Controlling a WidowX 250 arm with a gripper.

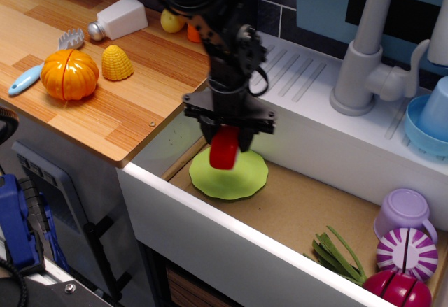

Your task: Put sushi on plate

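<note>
My black gripper (225,143) is shut on the red sushi (225,149) and holds it low over the light-green plate (245,179). The plate lies on the brown floor of the sink basin, at its left end. The sushi hangs over the plate's left half; I cannot tell whether it touches the plate. The arm hides the plate's back edge.
An orange pumpkin toy (68,74), yellow corn (117,62), a white bottle (120,17) and a blue brush (35,71) lie on the wooden counter (126,104). A purple cup (404,212), striped round toy (407,249) and green leaves (338,254) sit at the basin's right. A grey faucet (364,55) stands behind.
</note>
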